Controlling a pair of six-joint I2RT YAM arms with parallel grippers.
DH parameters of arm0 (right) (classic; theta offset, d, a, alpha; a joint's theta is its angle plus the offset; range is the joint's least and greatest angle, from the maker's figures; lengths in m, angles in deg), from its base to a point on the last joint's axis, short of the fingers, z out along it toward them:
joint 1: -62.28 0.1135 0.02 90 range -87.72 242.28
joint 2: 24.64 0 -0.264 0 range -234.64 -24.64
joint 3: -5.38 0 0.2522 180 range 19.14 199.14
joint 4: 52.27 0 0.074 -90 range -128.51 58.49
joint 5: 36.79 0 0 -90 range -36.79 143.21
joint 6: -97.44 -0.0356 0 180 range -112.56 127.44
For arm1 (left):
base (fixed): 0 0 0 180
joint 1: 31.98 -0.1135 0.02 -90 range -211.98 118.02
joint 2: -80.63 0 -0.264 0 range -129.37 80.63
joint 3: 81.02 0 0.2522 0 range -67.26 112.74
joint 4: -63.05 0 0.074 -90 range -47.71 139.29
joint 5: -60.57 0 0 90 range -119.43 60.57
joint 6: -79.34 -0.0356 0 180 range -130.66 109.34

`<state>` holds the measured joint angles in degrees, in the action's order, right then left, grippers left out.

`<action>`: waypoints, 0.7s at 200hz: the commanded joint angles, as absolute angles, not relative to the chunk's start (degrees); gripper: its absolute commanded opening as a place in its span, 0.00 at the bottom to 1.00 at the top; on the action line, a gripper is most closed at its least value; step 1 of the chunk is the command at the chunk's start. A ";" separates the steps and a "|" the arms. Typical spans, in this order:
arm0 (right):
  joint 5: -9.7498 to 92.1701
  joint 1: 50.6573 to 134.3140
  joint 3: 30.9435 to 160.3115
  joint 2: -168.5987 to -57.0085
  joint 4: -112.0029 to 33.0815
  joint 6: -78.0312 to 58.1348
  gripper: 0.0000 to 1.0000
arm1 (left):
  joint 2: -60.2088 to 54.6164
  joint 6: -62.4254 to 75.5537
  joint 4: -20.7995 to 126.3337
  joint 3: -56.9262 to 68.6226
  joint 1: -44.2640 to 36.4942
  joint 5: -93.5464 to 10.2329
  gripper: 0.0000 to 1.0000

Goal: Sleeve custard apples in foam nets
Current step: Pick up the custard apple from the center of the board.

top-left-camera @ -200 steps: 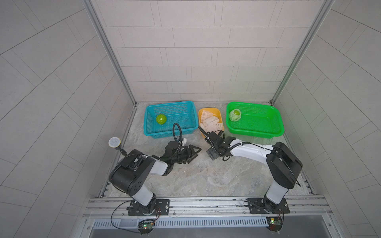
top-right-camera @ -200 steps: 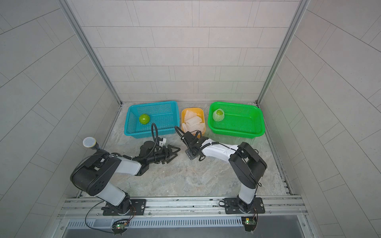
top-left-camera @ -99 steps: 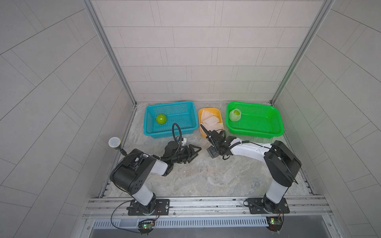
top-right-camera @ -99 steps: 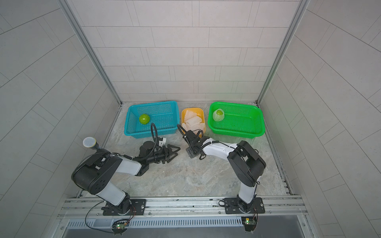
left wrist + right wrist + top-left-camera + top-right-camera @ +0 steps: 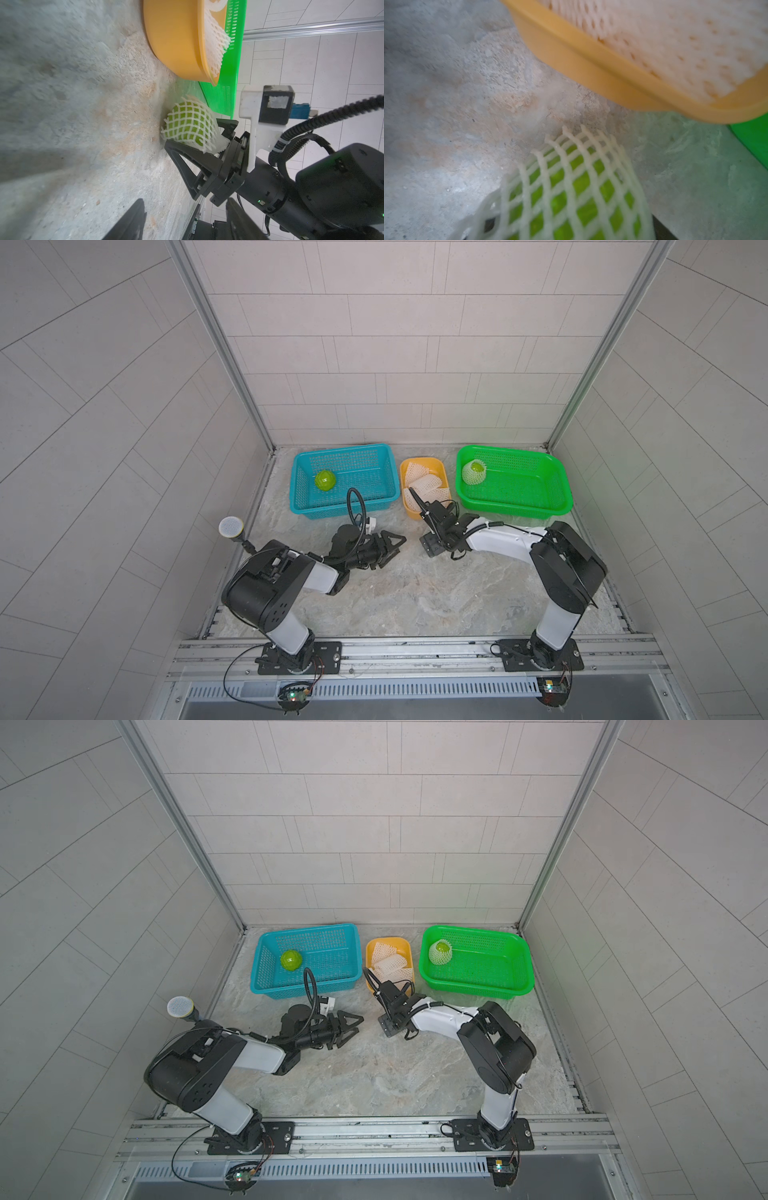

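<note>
My right gripper (image 5: 192, 133) is shut on a custard apple (image 5: 188, 124) wrapped in a white foam net. It rests low on the table just in front of the orange basket (image 5: 172, 41). This netted fruit (image 5: 571, 187) shows in the lower middle of the right wrist view, and in both top views the arm hides it. My left gripper (image 5: 398, 549) lies open and empty on the table, pointing at the right gripper (image 5: 434, 526). A bare custard apple (image 5: 325, 480) sits in the blue basket (image 5: 345, 448). Another netted one (image 5: 473, 472) lies in the green basket (image 5: 519, 497). Spare foam nets (image 5: 424, 485) fill the orange basket.
The three baskets stand in a row along the back wall, the orange one tight between the blue and the green. A round grey mesh-headed device (image 5: 231, 526) stands on a stalk at the left edge. Tiled walls enclose both sides, and a metal rail (image 5: 415, 651) runs along the front.
My right gripper has shifted a little toward the orange basket with the netted custard apple. The left arm has stayed where it was.
</note>
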<state>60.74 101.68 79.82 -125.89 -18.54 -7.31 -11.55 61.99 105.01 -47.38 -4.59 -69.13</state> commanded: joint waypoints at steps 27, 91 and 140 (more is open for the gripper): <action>58.58 100.88 76.93 -125.00 -20.59 -7.35 0.82 | -11.96 62.12 107.72 -48.01 -4.77 -69.76 0.65; 50.53 99.47 69.10 -115.32 -29.40 -7.33 0.80 | -8.69 62.71 105.70 -47.15 -4.81 -69.96 0.65; 39.50 97.68 59.54 -99.72 -39.88 -6.75 0.79 | 3.34 57.60 88.44 -42.21 -5.26 -70.26 0.66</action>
<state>46.34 98.40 62.97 -107.12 -32.12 -7.55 -3.00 61.90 98.04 -46.09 -4.67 -69.35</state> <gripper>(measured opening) 0.799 0.655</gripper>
